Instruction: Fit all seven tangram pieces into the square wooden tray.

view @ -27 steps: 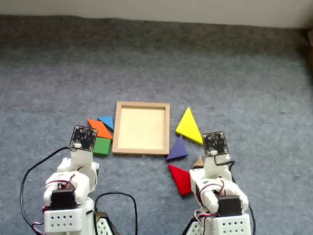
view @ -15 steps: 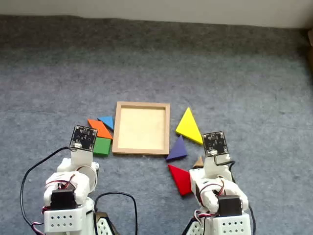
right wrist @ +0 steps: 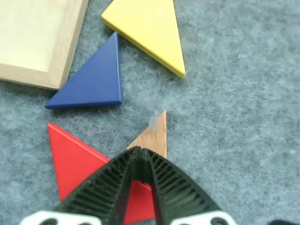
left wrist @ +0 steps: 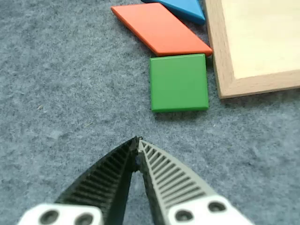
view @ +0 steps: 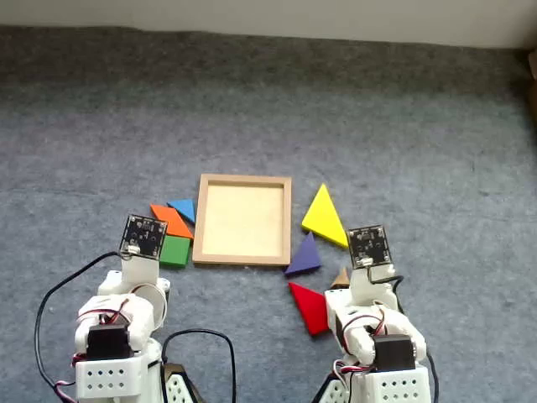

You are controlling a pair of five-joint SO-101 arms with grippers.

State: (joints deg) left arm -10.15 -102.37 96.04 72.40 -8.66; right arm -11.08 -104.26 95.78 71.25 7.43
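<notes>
From my end this reads as a small robotics lab or hobby test bench rather than a lived-in room, though I can't pin it down further. The tabletop point(view: 394, 126) is covered in grey carpet-like felt, and a pale wall point(view: 294, 15) runs along its far side. The left arm point(view: 113, 332) and right arm point(view: 377, 340) are white plastic shells around bare black servos, with a loose black cable point(view: 201, 331) and an exposed circuit board point(view: 144, 237). A wooden tray point(view: 245, 179) and flat coloured tangram pieces point(view: 323, 214) lie in front of them.
</notes>
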